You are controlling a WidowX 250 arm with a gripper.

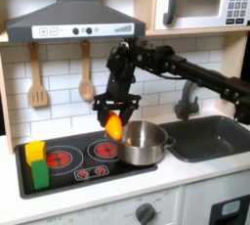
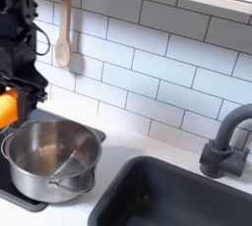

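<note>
Gripper [image 1: 114, 114] clenched on orange toy [image 1: 114, 126], hanging in the air above the stove's [image 1: 61, 175] right burner, just left of the steel pot [image 1: 145, 143]. Toy judged light, stiff, smooth plastic, likely slippery; the narrow upper end suits the grasp.

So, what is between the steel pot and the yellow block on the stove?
In the first exterior view, two red burners lie between the pot and yellow block.

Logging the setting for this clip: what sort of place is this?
Most likely a toy play kitchen: a stove with printed red burners, a range hood, a sink. The gripper holds an orange thing beside a pot.
</note>
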